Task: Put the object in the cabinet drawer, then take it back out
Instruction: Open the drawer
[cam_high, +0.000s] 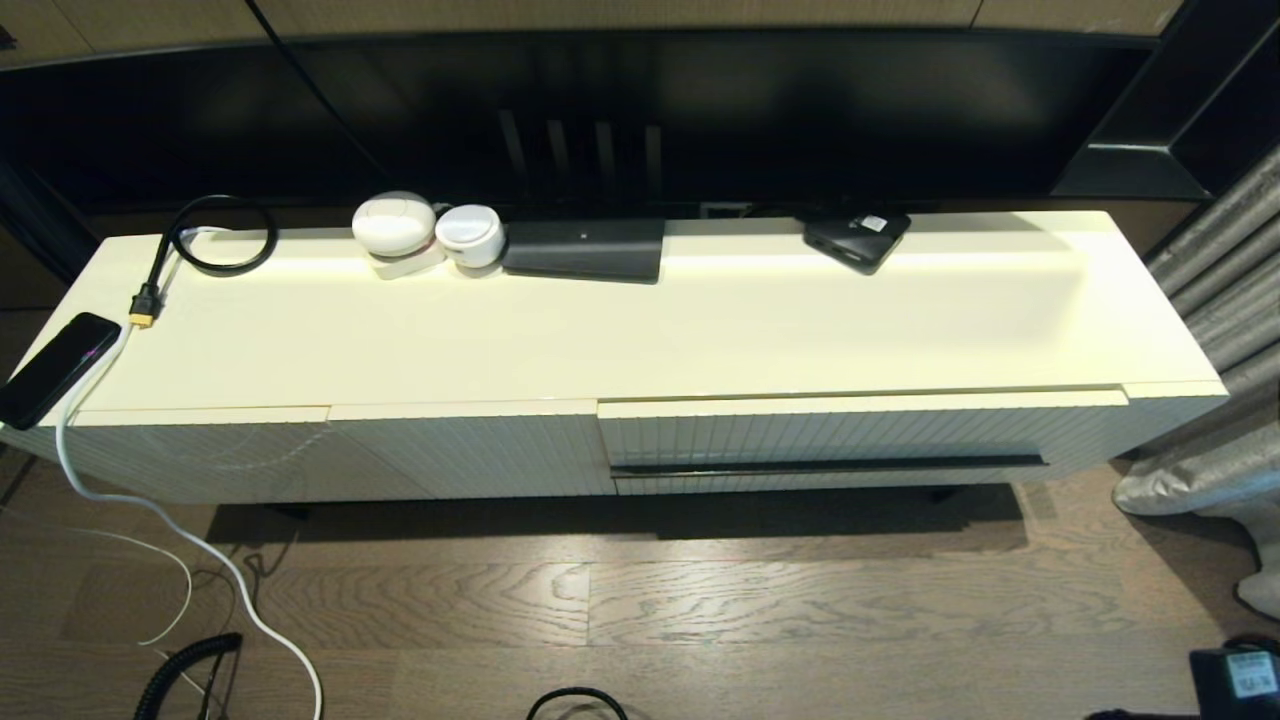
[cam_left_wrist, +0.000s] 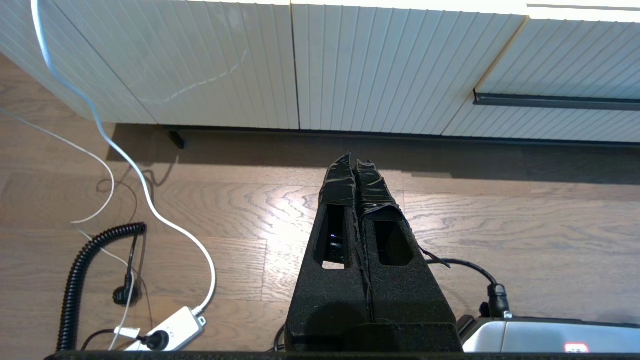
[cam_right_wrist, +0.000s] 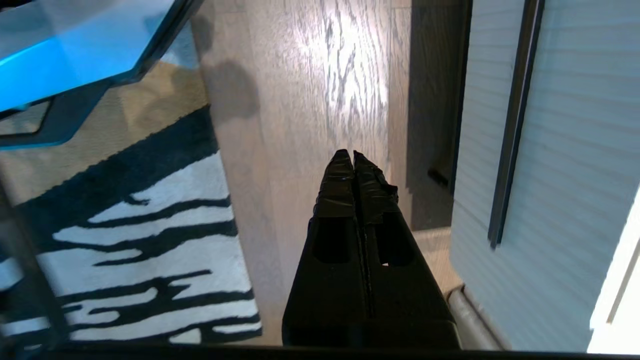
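Grained wood floor (cam_high: 700, 600) fronts ribbed, bar-handled cabinet drawer (cam_high: 860, 435)

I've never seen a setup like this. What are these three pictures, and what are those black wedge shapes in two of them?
They come from a two-armed robot. One camera on its head looks down at a long cream-white cabinet. Its ribbed cream drawer with the thin black bar handle is closed. On top lie a black phone, a coiled black cable, two round white gadgets, a flat black box and a small black device. The other cameras sit on the wrists. The wedges are the left gripper and right gripper, both shut, holding nothing, above the wooden floor.
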